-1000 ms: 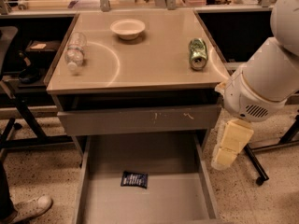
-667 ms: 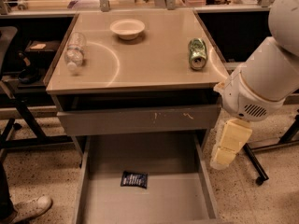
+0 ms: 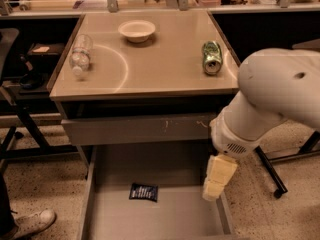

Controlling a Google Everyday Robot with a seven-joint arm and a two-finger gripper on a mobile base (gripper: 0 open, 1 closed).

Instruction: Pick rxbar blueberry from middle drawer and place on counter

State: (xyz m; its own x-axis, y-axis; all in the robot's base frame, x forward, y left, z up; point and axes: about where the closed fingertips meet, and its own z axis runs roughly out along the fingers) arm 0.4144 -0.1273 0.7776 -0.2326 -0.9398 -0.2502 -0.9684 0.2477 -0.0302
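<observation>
The gripper (image 3: pixel 212 188) hung at the drawer's (image 3: pixel 165 216) right wall, nothing visibly in it; whether it was open or shut could not be told; the bar (image 3: pixel 144 192) lay flat on the drawer floor at its 9 o'clock, apart from it; the step in hand looked like the reach, the pick not yet made; next it would need to shift toward 9 o'clock, descend over the bar and close across its width; the counter (image 3: pixel 165 64) waited at 12 o'clock.

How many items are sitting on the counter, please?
3: bowl at back centre, bottle lying left, green can right; none seems hidden. Gripper hangs over the middle drawer's right side.
</observation>
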